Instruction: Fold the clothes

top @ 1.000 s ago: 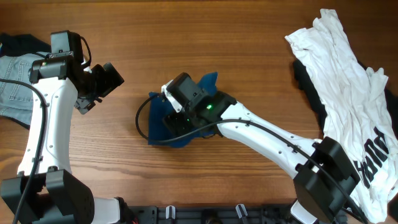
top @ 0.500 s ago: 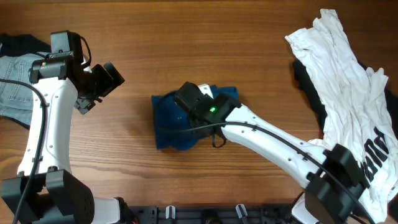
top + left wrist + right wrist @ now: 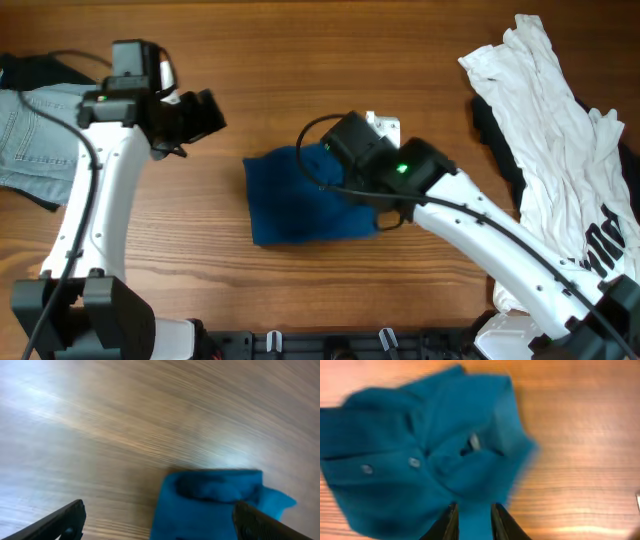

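You are seeing the teal-blue shirt [image 3: 300, 205] lying as a compact folded bundle near the middle of the table [image 3: 300, 60], with two buttons showing in the right wrist view. Your right gripper [image 3: 475, 521] is hovering, part open and empty, above the shirt at the bundle's 2 o'clock corner, while your left gripper [image 3: 160, 522] is hovering at the bundle's 10 o'clock, fingers spread wide and holding nothing. The denim shorts [image 3: 30, 140] are lying at the table's 9 o'clock edge, and the white t-shirts [image 3: 560, 140] are sprawling at 3 o'clock.
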{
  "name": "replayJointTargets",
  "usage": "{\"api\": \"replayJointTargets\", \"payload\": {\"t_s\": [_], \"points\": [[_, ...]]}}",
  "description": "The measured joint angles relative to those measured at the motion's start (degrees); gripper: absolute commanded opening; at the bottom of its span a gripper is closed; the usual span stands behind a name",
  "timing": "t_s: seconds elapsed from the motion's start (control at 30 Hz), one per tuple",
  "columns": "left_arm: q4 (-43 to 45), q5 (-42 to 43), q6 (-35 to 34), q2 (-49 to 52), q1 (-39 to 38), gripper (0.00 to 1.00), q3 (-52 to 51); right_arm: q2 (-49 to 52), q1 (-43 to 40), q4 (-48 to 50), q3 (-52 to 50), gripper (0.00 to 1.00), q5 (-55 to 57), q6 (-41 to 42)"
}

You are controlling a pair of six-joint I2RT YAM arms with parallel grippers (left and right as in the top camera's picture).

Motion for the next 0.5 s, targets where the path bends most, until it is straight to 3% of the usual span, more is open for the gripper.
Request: {"api": "replayJointTargets", "payload": {"t_s": [0.1, 0.33, 0.43, 0.5], "points": [[1.4, 0.6, 2.6, 3.5, -5.0, 0.94, 0.0, 2.8, -0.5, 1.6, -0.7, 0.23, -7.3, -5.3], [1.1, 1.9, 3.2, 15.3, -10.1, 0.89, 0.0, 9.6, -0.5, 2.6, -5.3, 0.24, -14.2, -6.1], [-1.3, 1.5, 3.5, 20.0, -10.7, 0.84, 0.0, 11.4, -0.5, 4.8, -8.3, 0.36, -15.7, -6.6], [-4.2, 0.6, 3.7, 23.5, -10.7, 0.84, -0.1, 12.3, -0.5, 7.3, -10.5, 0.38, -16.1, -7.8]]}}
